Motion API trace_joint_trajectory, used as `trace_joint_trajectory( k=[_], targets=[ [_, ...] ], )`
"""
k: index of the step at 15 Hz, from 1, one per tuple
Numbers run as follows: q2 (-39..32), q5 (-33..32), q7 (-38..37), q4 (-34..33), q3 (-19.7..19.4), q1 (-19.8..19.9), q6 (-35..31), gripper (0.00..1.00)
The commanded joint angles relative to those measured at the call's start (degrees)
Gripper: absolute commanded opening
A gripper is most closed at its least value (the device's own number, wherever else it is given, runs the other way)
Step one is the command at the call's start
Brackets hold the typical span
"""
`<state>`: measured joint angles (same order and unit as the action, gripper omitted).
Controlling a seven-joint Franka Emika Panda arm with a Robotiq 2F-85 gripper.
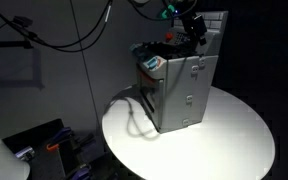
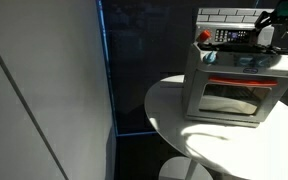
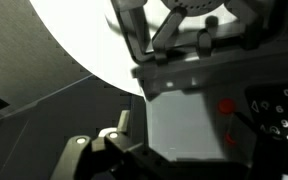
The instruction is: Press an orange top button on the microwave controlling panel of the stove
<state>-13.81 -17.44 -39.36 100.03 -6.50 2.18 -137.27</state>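
Toward the far edge of the round table (image 2: 209, 140), atop the toy stove (image 2: 234, 95): gripper (image 2: 271, 22) over the control panel (image 2: 232, 37), jaw opening not discernible, nothing visibly held; orange button (image 3: 225, 107) sideways along the panel from the jaws

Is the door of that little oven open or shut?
Shut. In an exterior view the oven door stands upright and flush in the front of the toy stove, with no gap showing.
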Motion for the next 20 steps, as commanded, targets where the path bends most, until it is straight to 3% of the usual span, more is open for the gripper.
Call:
trace_joint_trajectory(
  k=[1,11,20],
  targets=[
    [-2.0,1.1,-0.4,-3.1,-1.1,-0.6,0.1,1.0],
    [-1.9,0.5,-0.5,-3.3,-1.6,-0.8,0.0,1.0],
    [7.4,6.8,5.5,3.4,0.0,-0.1,7.7,1.0]
  ],
)
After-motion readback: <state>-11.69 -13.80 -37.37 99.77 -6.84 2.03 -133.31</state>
